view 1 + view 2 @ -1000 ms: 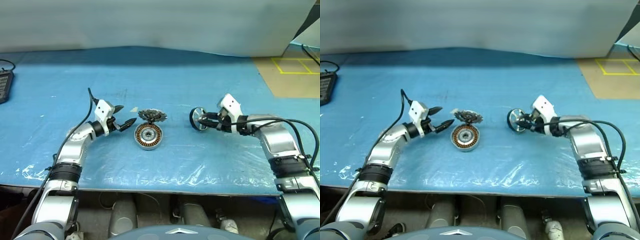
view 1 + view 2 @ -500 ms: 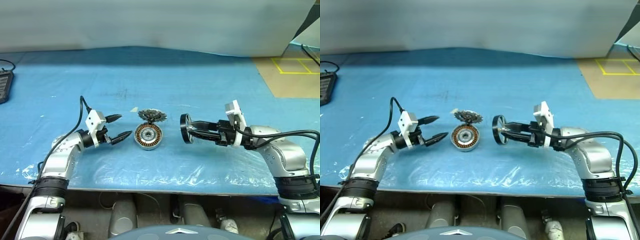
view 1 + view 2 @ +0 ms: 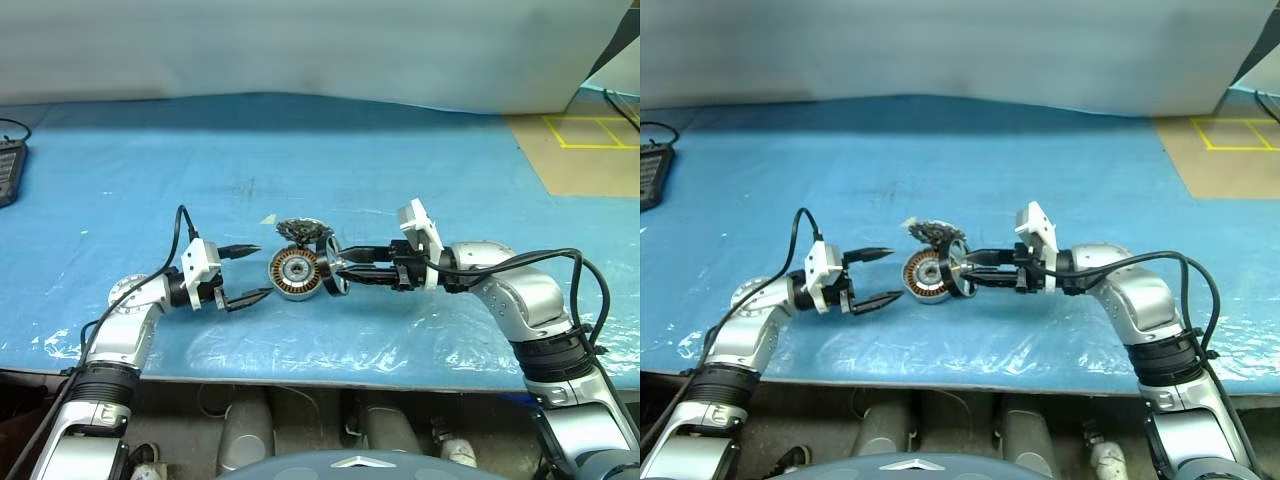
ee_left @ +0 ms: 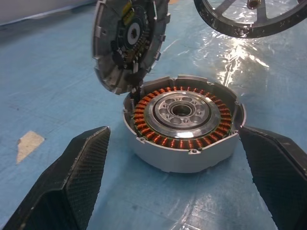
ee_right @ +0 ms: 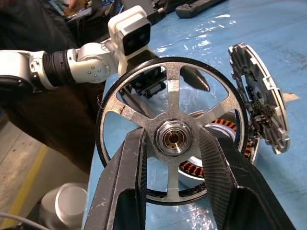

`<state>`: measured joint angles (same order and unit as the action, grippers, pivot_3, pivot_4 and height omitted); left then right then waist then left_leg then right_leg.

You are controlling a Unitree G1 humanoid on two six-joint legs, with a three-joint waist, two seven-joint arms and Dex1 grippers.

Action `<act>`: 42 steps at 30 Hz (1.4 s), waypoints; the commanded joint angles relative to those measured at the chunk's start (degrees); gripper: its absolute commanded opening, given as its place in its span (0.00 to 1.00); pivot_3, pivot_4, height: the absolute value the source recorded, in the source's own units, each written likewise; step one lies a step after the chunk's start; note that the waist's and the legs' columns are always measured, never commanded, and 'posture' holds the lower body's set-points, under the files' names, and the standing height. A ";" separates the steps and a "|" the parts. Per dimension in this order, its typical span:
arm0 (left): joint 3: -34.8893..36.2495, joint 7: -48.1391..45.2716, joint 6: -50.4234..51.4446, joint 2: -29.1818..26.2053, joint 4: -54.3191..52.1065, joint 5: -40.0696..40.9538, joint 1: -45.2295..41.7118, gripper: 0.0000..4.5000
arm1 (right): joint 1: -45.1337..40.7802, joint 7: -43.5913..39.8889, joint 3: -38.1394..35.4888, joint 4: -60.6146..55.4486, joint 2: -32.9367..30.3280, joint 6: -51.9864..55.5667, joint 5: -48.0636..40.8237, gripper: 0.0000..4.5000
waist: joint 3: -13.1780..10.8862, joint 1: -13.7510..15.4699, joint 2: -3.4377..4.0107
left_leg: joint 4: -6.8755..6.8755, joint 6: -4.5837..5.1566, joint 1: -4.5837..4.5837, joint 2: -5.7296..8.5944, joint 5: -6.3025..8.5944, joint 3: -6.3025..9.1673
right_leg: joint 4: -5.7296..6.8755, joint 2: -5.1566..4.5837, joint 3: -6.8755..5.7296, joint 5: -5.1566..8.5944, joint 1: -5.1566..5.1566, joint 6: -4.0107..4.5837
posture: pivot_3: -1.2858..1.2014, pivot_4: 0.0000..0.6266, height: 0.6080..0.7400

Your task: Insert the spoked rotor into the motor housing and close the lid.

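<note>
A blue tabletop (image 3: 400, 170) carries one housing (image 3: 296, 273), one lid (image 3: 304, 231) and, held above it, one rotor (image 3: 334, 272); two claws work over it, one from each side. At the far left edge lies one dark device (image 3: 8, 170) with a cable, and at the far right a tan floor patch (image 3: 580, 150) bears yellow tape lines. The housing sits open side up near the middle of the tabletop, its ring of copper windings and silver hub plain in the left wrist view (image 4: 181, 125). The lid stands tilted on edge at the housing's far rim, touching it, toothed face and dark centre turned toward the housing (image 4: 128, 40). The right claw (image 3: 345, 272) reaches in level from the right, its two fingers (image 5: 127, 177) pressed on either side of the rotor's hub, pinching the rotor upright on edge so that its spokes and metallic rim face the claw. The rotor hangs just right of the housing, clear of the tabletop and close beside the housing's right rim; whether it touches that rim cannot be told. The left claw (image 3: 245, 272) lies just left of the housing, pointing at it, its fingers spread wide and holding nothing, with the housing between the fingertips' lines but apart from them.
</note>
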<state>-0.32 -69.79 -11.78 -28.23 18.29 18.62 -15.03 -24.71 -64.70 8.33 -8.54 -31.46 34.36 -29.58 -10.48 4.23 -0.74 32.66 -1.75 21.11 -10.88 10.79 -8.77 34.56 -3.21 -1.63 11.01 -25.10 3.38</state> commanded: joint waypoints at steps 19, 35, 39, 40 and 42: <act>0.70 1.80 -5.66 2.23 5.87 -1.12 -1.63 1.00 | -8.13 -1.63 6.20 13.50 7.30 -12.29 9.96 0.29 | 0.00 -0.15 0.00 | 0.05 -0.01 0.01 -0.01 0.00 -0.01 | 0.09 0.00 0.00 -0.21 0.00 0.36 | 0.52 0.24 1.00; 0.50 2.61 -5.34 2.44 5.23 -1.01 -1.21 1.00 | -10.13 -2.13 7.64 18.84 9.43 -14.36 13.43 0.29 | 0.00 -0.16 0.00 | 0.08 0.00 0.01 -0.01 0.00 -0.01 | 0.14 0.00 0.00 -0.23 0.00 0.40 | 0.52 0.24 1.00; 0.45 2.61 -5.24 2.40 5.16 -1.02 -1.28 1.00 | -10.30 -2.41 7.95 19.20 9.55 -14.96 14.16 0.29 | 0.00 -0.15 0.00 | 0.09 0.00 0.00 -0.01 0.00 -0.01 | 0.15 0.00 0.00 -0.23 0.00 0.40 | 0.52 0.24 1.00; 0.47 2.62 -5.19 2.39 5.12 -1.00 -1.29 1.00 | -10.33 -2.46 8.12 19.20 9.52 -15.15 14.48 0.29 | 0.00 -0.15 0.00 | 0.09 0.00 0.00 -0.01 0.00 -0.01 | 0.15 0.00 0.00 -0.24 0.00 0.41 | 0.52 0.24 1.00; 0.48 2.61 -5.13 2.36 5.07 -0.97 -1.29 1.00 | -10.35 -2.55 8.31 19.08 9.55 -15.36 14.87 0.29 | 0.00 -0.15 0.00 | 0.09 0.00 0.00 -0.01 0.00 -0.01 | 0.15 0.00 0.01 -0.24 0.00 0.41 | 0.52 0.24 1.00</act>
<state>-0.39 -67.69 -16.39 -25.79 24.60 17.35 -15.99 -34.36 -66.79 16.41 11.01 -22.13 19.81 -14.86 -10.48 4.08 -0.74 32.75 -1.76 21.11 -10.90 10.79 -8.78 34.71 -3.22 -1.63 10.77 -25.09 3.78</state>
